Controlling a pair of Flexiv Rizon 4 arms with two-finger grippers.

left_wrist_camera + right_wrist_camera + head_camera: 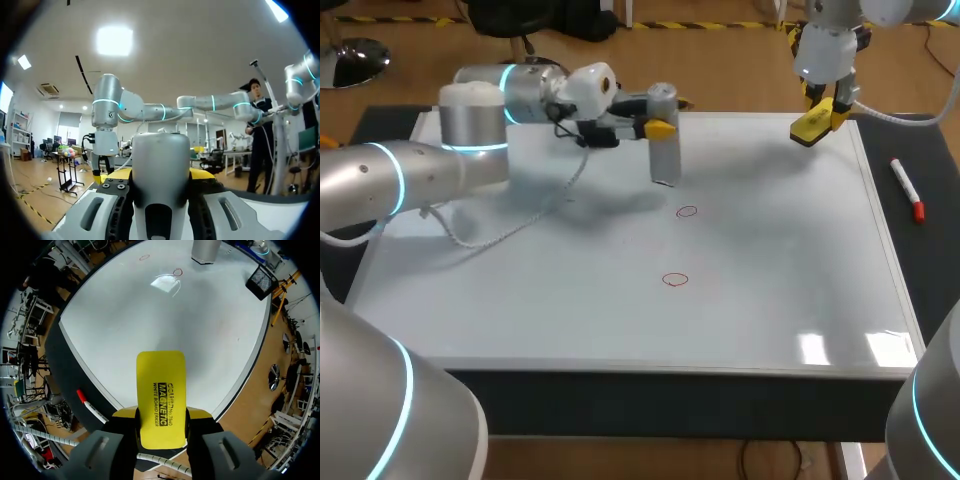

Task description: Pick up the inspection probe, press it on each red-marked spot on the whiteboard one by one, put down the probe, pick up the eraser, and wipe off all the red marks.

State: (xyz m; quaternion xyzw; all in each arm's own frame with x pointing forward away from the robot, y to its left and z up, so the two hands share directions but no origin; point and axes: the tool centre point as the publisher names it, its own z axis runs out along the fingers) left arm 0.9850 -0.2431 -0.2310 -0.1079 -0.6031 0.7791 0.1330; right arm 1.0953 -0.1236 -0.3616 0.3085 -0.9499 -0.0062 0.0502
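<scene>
item 1, whiteboard: lies flat on the dark table, taking up most of it

item 2, red marks: 2 small hand-drawn rings near the middle of the board; farther mark, nearer mark, apart from each other; both also seen from the right wrist, farther mark, nearer mark

item 3, probe: grey cylinder, upright, lower end over the far part of the whiteboard, just beyond the farther mark and not on it; cannot tell whether the end touches the board; from the left wrist the probe fills the gap between the fingers

item 4, left gripper: comes in from the left, held level over the far part of the board; fingers closed against the probe from 2 sides, yellow tips showing at either flank of it in the wrist view, left gripper

item 5, eraser: yellow block, off the board, tilted, above the far right corner of the whiteboard; from the right wrist the eraser juts out ahead of the fingers

item 6, right gripper: hangs above the far right corner, fingers clamped on the eraser's 2 sides; right gripper

item 7, marker: white body, red cap, lying on the dark table just beside the board's right edge; marker

item 8, white cable: trails from the left arm across the board's left part
</scene>
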